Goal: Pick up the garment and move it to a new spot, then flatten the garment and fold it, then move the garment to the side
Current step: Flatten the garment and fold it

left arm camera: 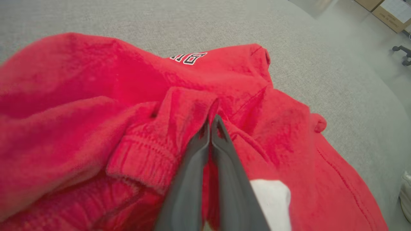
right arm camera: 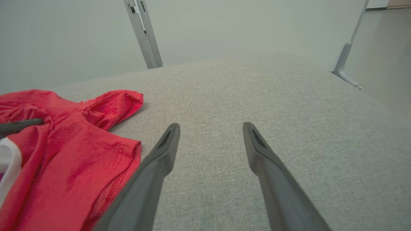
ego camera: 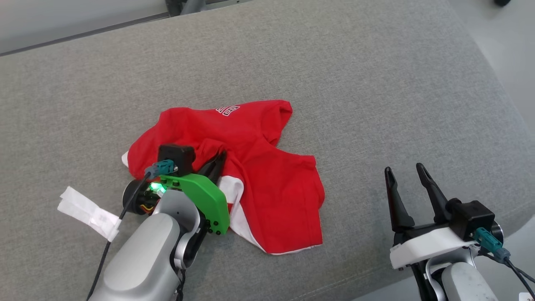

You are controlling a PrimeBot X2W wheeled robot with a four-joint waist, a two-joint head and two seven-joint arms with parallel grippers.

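A red garment (ego camera: 267, 175) with white trim and white lettering lies crumpled on the grey cushioned surface (ego camera: 334, 62). My left gripper (ego camera: 219, 161) rests on its left part, shut on a raised fold of red cloth. In the left wrist view the two dark fingers meet at that fold, the left gripper (left arm camera: 212, 123) pinching the garment (left arm camera: 96, 96). My right gripper (ego camera: 405, 171) hovers open near the front right edge, apart from the cloth. In the right wrist view the right gripper (right arm camera: 210, 128) holds nothing, and the garment (right arm camera: 64, 154) lies to its left.
A strip of white tape (ego camera: 87, 213) is wrapped around the cable left of my left arm. The cushion's rounded edge drops to pale floor (ego camera: 501, 33) on the right. Cardboard boxes (left arm camera: 391, 12) stand beyond it. A metal post (right arm camera: 144, 32) rises behind the far edge.
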